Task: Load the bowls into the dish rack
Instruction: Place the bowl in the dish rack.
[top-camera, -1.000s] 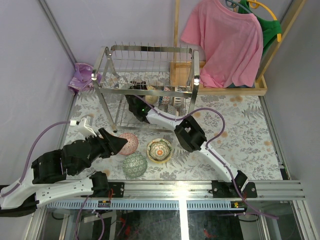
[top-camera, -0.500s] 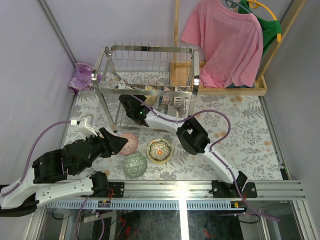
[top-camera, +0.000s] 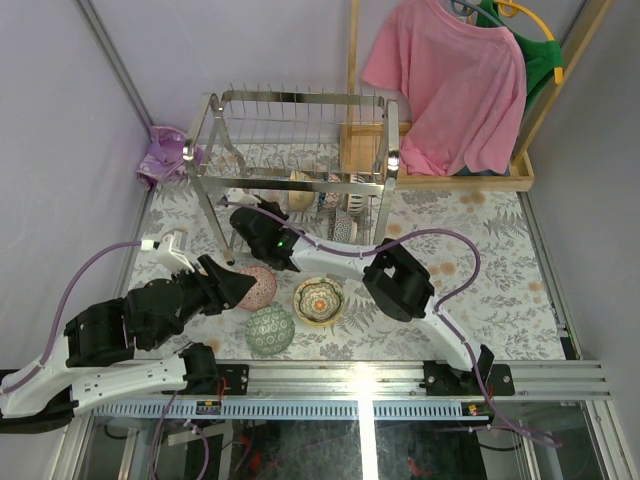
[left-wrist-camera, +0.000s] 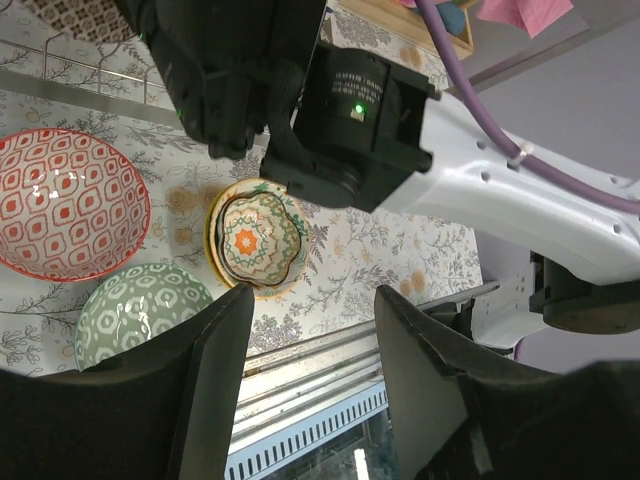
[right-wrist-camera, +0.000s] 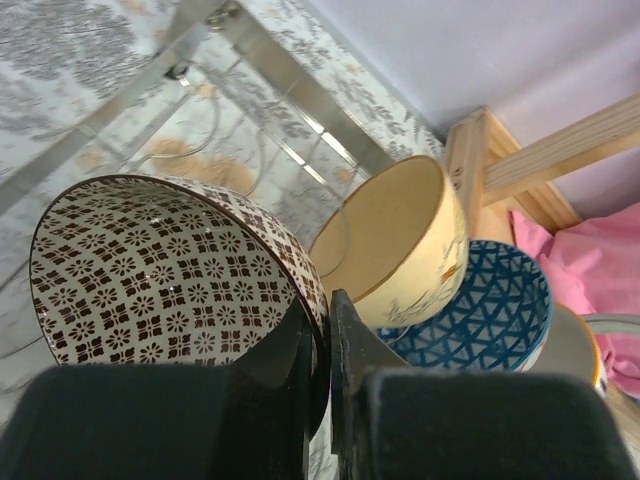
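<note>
Brown-patterned bowl (right-wrist-camera: 170, 270), rim pinched by the right gripper (right-wrist-camera: 322, 310), has slid toward the front-left leg of the dish rack (top-camera: 300, 181), beside the cream bowl (right-wrist-camera: 400, 240), not yet seated; left gripper (left-wrist-camera: 315, 295) hangs spread before the rack

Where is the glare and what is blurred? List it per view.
Top external: hard glare on the front rail and the dish rack posts. Left wrist: its own fingers are dark and soft, red bowl sharp. Right wrist: fingers blurred and black, brown patterned bowl crisp.
</note>
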